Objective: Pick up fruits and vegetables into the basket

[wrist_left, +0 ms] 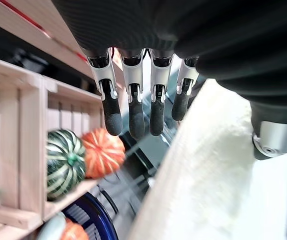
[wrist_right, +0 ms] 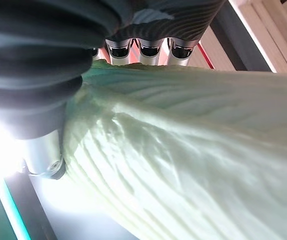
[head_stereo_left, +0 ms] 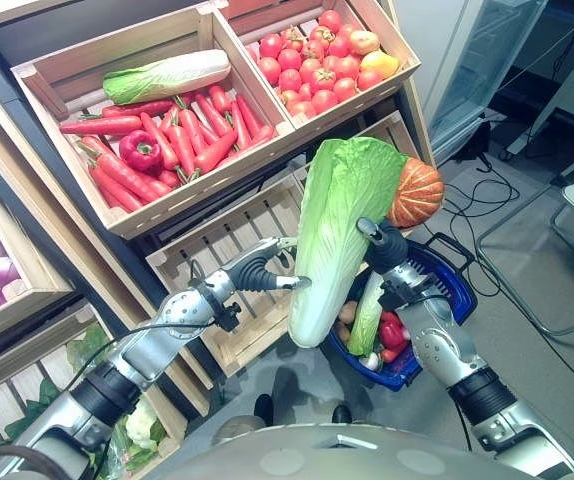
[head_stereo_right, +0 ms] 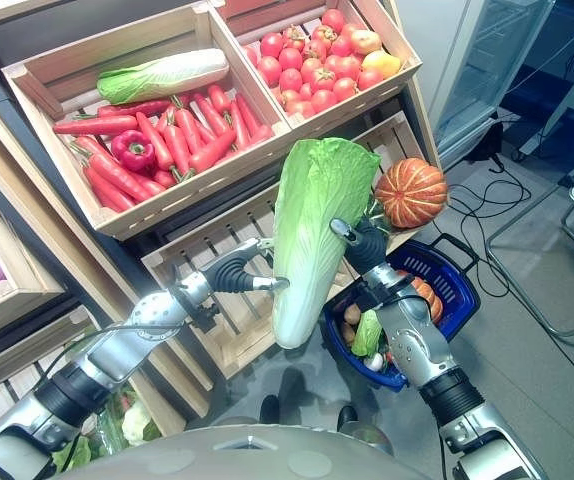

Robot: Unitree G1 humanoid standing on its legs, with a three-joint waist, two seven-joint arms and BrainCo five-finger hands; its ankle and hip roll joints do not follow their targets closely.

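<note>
1. Three pale green napa cabbages are showing: one upright (head_stereo_left: 335, 235), one lying in the wooden carrot crate (head_stereo_left: 167, 76), one in the basket.
2. One orange ribbed pumpkin (head_stereo_left: 415, 192) is sitting behind.
3. One blue plastic basket (head_stereo_left: 457, 285) is waiting.
4. One red bell pepper (head_stereo_left: 140, 150) is lying among carrots.

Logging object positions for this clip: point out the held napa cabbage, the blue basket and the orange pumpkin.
napa cabbage (head_stereo_left: 339, 215), left eye view, green leafy upper half.
blue basket (head_stereo_left: 454, 283), left eye view, far rim.
orange pumpkin (head_stereo_right: 410, 192), right eye view, ribbed side.

The cabbage (head_stereo_left: 335, 235) stands upright between both hands, left of the basket (head_stereo_left: 454, 290) and pumpkin (head_stereo_left: 415, 192).
</note>
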